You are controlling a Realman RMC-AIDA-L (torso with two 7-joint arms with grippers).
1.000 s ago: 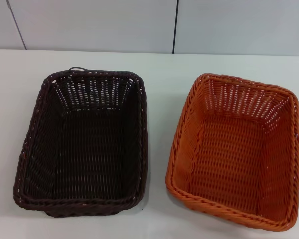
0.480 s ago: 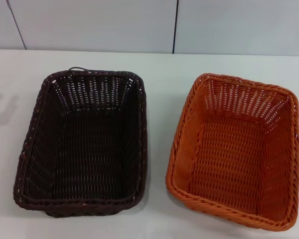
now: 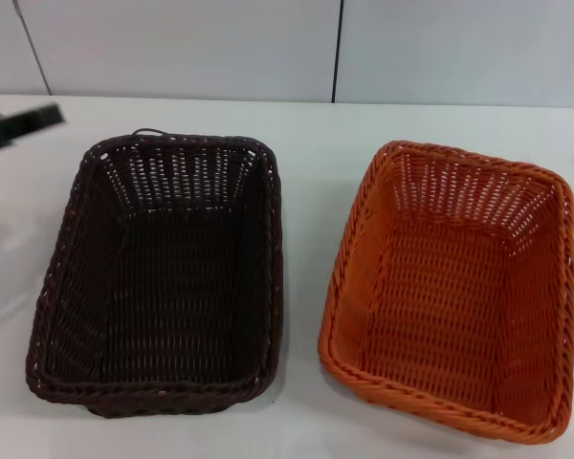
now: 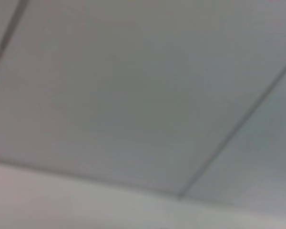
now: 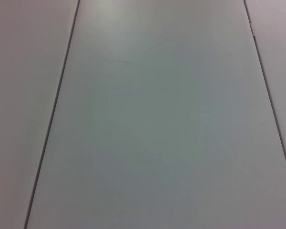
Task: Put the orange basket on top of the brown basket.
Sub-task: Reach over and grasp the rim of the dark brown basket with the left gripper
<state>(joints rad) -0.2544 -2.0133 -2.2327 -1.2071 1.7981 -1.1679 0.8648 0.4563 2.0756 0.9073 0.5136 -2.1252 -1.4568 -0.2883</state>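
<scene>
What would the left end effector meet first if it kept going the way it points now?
Probably nothing nearby. The left end effector points across the table, passing behind the brown basket; its wrist camera shows wall and a strip of white table. Depth is unclear.

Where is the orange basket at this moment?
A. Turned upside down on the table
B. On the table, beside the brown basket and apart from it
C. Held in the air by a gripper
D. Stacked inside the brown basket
B. In the head view the orange basket rests upright on the white table, on the robot's right of the brown basket, with a strip of bare table between them; no gripper holds it.
</scene>
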